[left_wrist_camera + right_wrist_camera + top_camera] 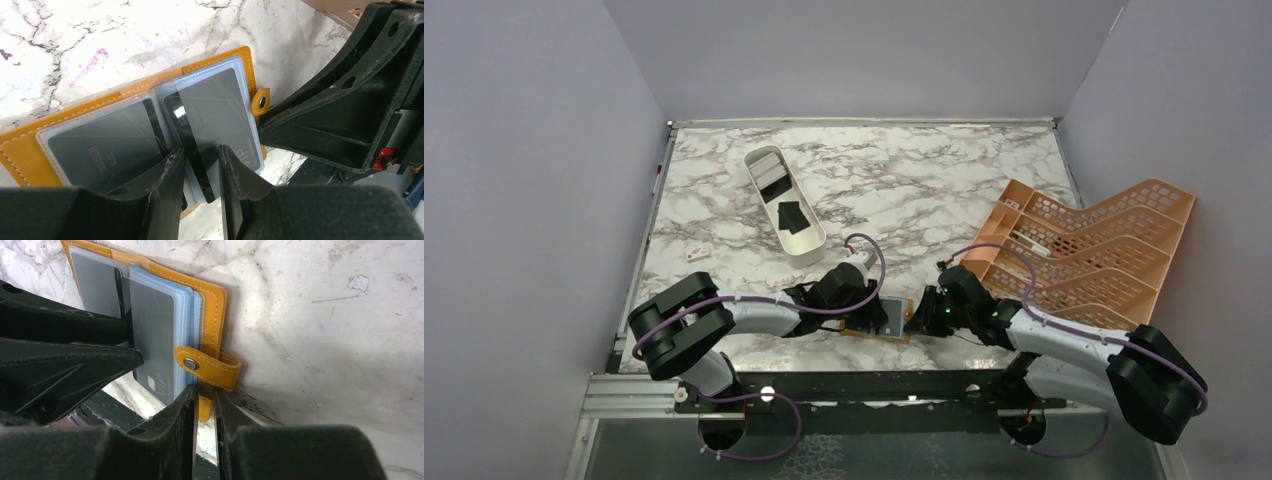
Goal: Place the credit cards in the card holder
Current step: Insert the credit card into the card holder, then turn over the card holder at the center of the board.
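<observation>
The orange card holder lies open at the table's front edge; it also shows in the left wrist view and the right wrist view. Its clear sleeves hold a dark card on the left and a grey "VIP" card on the right. A black striped card sticks out of the right sleeve. My left gripper stands over that card's end, jaws a narrow gap apart. My right gripper is opening at the holder's edge below the snap strap.
A long white tray at centre left holds more black cards. A large orange lattice rack lies at the right. A small white object sits near the left edge. The two grippers are close together over the holder.
</observation>
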Motion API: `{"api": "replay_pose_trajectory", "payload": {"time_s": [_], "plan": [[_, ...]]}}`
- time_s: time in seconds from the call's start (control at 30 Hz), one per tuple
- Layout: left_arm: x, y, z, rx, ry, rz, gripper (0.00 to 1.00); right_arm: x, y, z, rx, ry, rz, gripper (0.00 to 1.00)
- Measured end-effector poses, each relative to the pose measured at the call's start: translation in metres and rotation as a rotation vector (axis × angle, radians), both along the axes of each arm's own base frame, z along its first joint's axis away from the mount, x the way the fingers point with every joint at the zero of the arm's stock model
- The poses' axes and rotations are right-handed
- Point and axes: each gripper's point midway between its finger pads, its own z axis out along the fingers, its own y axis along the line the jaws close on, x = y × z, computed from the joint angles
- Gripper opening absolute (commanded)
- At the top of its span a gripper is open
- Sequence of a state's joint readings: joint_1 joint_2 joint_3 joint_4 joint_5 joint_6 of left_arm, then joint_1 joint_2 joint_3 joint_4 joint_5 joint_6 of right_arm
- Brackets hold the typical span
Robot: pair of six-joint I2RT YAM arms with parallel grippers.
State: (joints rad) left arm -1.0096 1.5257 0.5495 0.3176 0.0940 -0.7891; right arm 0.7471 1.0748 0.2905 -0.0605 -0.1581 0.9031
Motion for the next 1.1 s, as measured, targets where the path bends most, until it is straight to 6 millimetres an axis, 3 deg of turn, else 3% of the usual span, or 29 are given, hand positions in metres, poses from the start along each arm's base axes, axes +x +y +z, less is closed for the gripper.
{"api": "replay_pose_trajectory", "payload": {"time_s": [0.27,0.47,0.8,0.9,1.1], "plan": [[-0.003,-0.002,0.001,-0.001,-0.006,-0.010,0.18,0.003,-0.008,0.004,-0.051,-0.008,-0.025,0.36],[-0.008,-0.005,0.004,-0.014,-0.001,-0.024,0.33,0.000,-0.020,0.007,-0.083,-0.018,-0.043,0.36],[-0.011,-0.005,0.012,-0.035,0.017,-0.022,0.37,-0.002,-0.018,0.015,-0.055,-0.030,-0.036,0.39],[-0.010,-0.002,0.019,-0.035,0.006,-0.011,0.31,-0.002,-0.013,0.021,-0.021,-0.035,-0.022,0.40],[-0.007,0.007,0.024,-0.010,-0.010,0.020,0.08,-0.001,0.002,0.035,0.064,-0.051,0.004,0.44]]}}
